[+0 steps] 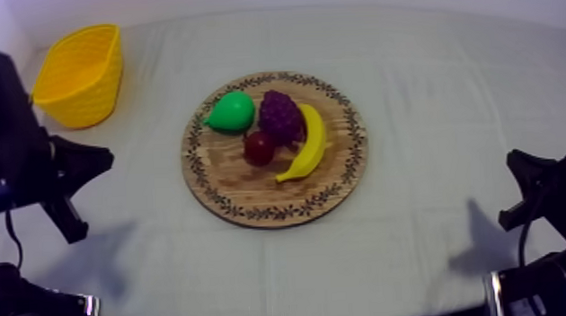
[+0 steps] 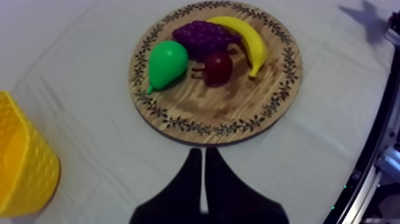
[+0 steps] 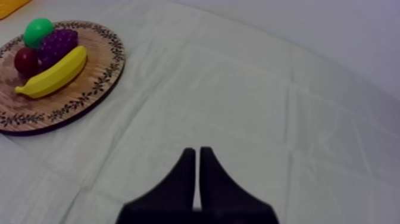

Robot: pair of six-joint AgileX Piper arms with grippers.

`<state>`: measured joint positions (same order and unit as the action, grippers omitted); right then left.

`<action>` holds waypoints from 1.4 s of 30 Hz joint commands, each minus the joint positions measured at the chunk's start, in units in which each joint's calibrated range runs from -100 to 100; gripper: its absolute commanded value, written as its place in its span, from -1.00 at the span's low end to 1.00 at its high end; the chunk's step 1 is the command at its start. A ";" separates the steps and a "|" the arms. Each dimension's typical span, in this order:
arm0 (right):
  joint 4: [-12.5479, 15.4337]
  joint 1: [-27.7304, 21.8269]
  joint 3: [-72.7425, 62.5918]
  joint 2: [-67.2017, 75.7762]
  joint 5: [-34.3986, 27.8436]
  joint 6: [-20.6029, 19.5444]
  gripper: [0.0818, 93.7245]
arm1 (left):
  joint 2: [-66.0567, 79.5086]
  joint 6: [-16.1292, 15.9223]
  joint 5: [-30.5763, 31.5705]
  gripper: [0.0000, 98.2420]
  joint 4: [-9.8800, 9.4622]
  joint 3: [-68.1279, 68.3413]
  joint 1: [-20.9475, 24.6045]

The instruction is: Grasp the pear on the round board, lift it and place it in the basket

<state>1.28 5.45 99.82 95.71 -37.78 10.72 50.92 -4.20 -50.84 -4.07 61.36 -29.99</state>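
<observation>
Left claw (image 2: 203,154) and right claw (image 3: 197,152) are seen shut, empty; pear (image 1: 230,111) is placed at 10 o'clock on board (image 1: 252,204), toward basket (image 1: 79,73), so a left reach is favoured.

Basket (image 2: 28,173) runs off the left wrist view's edge; from the right wrist, grapes (image 3: 56,43) half-hide the pear (image 3: 37,28) (board (image 3: 89,84) clipped too).

Left gripper (image 2: 203,156): two matte black fingers; broad base, narrow tips
Right gripper (image 3: 197,154): same black tapered fingers
Left arm (image 1: 30,160): black; angular links
Right arm (image 1: 544,191): black; angular links
</observation>
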 commanded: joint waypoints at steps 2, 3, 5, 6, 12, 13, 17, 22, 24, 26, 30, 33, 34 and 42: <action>0.01 -0.01 -0.05 0.04 -0.04 0.00 -0.99 | -11.33 -3.81 -7.63 -1.00 0.86 -12.95 -0.74; 0.01 -0.01 -0.05 0.04 -0.04 0.00 -0.99 | -13.32 -4.63 -9.33 -1.00 1.15 -15.25 -0.82; 0.01 -0.01 -0.05 0.04 -0.04 0.00 -0.99 | -17.36 -6.07 -12.23 -1.00 1.58 -19.59 -0.85; 0.01 -0.01 -0.05 0.04 -0.04 0.00 -0.99 | -19.35 -6.66 -13.47 -1.00 1.71 -21.54 -0.79; 0.01 -0.01 -0.05 0.04 -0.04 0.00 -0.99 | -30.86 -9.42 -19.89 -1.00 2.42 -31.74 0.57; 0.01 -0.01 -0.05 0.04 -0.04 0.00 -0.99 | -32.73 -9.84 -20.83 -1.00 2.54 -33.36 0.83; 0.01 -0.01 -0.05 0.04 -0.04 0.00 -0.99 | -39.82 -11.39 -23.95 -1.00 2.90 -39.58 1.67; 0.01 -0.01 -0.05 0.04 -0.04 0.00 -0.99 | -47.84 -12.64 -27.50 -1.00 3.04 -47.08 2.70; 0.01 -0.01 -0.05 0.04 -0.04 0.00 -0.99 | -50.90 -12.88 -28.68 -1.00 3.15 -49.89 3.24; 0.01 -0.01 -0.05 0.04 -0.04 0.00 -0.99 | -53.88 -13.00 -29.65 -1.00 3.21 -52.52 3.77; 0.01 -0.01 -0.05 0.04 -0.04 0.00 -0.99 | -59.59 -13.38 -31.08 -1.00 3.21 -57.48 4.62; 0.01 -0.01 -0.05 0.04 -0.04 0.00 -0.99 | -63.62 -13.70 -32.08 -1.00 2.91 -61.13 4.90; 0.01 -0.01 -0.05 0.04 -0.04 0.00 -0.99 | -64.81 -13.82 -32.47 -1.00 2.79 -62.37 4.94; 0.01 -0.01 -0.05 0.04 -0.04 0.00 -0.99 | -70.29 -14.94 -33.98 -0.91 1.92 -69.28 4.44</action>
<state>1.28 5.45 99.82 95.71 -37.78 10.73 -19.06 -19.16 -84.84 -2.10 -7.31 -25.52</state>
